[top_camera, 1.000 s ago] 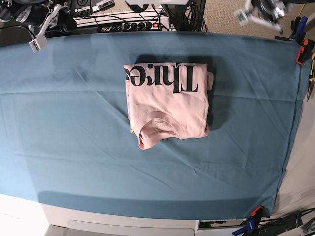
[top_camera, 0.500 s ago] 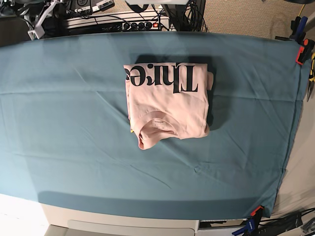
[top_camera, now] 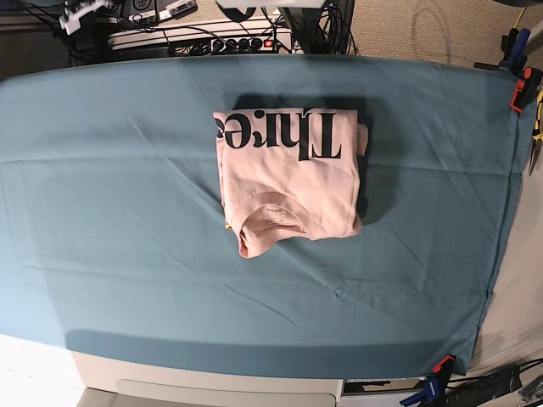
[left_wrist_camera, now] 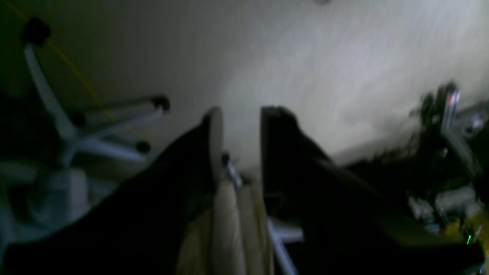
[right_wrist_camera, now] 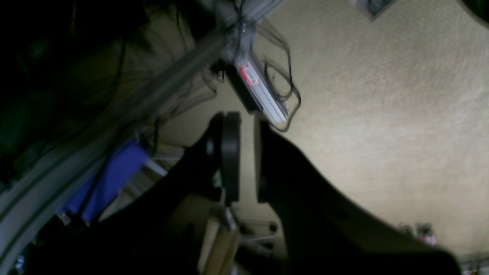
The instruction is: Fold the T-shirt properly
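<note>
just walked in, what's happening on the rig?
Nothing is handling the T-shirt right now. It lies folded into a compact rectangle near the middle of the teal table cloth, "Three" lettering facing up. Both arms are off the table: the left tool and the right tool point at the floor, each with a gap between its jaws and nothing in it. The fold looks done.

The folded T-shirt [top_camera: 288,178] lies on the cloth [top_camera: 102,220] that covers the surface, a little behind its middle in the base view. Its lettered edge faces the far side and its collar end faces the near side. Behind the surface's far edge sits a power strip [top_camera: 212,38] among cables. Clamps [top_camera: 519,89] sit at the cloth's far right corner, and another clamp [top_camera: 439,366] at its near right corner.
</note>
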Robot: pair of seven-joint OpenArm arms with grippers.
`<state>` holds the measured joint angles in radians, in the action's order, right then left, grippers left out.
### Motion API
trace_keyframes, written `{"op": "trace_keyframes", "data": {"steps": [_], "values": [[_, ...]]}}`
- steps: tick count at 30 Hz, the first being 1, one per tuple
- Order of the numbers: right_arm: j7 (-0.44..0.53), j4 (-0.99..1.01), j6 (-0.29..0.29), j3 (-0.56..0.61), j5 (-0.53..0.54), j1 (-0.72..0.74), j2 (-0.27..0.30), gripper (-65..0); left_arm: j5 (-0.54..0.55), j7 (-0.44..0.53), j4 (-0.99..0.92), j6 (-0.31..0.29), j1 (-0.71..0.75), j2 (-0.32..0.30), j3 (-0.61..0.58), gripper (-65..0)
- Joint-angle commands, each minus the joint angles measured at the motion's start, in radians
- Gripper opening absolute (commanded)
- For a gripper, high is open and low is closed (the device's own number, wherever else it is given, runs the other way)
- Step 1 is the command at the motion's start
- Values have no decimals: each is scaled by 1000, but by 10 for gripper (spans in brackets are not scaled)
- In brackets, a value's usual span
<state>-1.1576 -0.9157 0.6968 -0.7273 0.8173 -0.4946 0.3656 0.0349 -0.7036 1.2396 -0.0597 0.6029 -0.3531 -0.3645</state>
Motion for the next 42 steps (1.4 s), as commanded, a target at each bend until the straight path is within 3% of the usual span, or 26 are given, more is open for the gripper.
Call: {"op": "trace_keyframes", "data": {"steps": [1,6,9,11,13,15,18,21,23,26,30,32,37,42], "values": [[25,18,1,-5,-16,30,21,-574,1,29,-21,-3,-3,9,1,-480],[153,151,1,19,-270,215,14,-574,2,329,-180,-3,-82,45,1,-480],[304,222,1,129,-457,283,14,-574,2,389,-293,-3,-137,58,1,-480],[462,272,1,232,-570,313,13,-574,2,402,-375,-3,-175,71,1,-480],[653,323,-69,342,-672,326,8,-574,2,433,-459,-3,-213,85,1,-480],[815,377,-182,441,-769,332,-11,-574,2,467,-544,-3,-254,96,1,-480],[946,472,-360,545,-864,347,-63,-574,3,547,-668,-3,-314,114,1,-480],[1031,561,-475,596,-863,366,-115,-574,3,624,-781,-3,-383,153,1,-480],[1054,603,-497,603,-845,385,-146,-574,14,641,-845,-3,-431,189,1,-480],[1008,630,-527,601,-710,415,-185,-574,114,634,-917,-1,-493,245,1,-480],[940,631,-661,601,-542,443,-218,-574,236,587,-952,74,-534,321,1,-480],[935,631,-698,601,-538,443,-224,-574,250,588,-952,121,-534,354,1,-480],[919,631,-702,601,-575,441,-222,-574,249,584,-952,149,-534,391,1,-486],[914,631,-702,601,-612,440,-222,-575,249,565,-952,151,-534,389,1,-579]]}}
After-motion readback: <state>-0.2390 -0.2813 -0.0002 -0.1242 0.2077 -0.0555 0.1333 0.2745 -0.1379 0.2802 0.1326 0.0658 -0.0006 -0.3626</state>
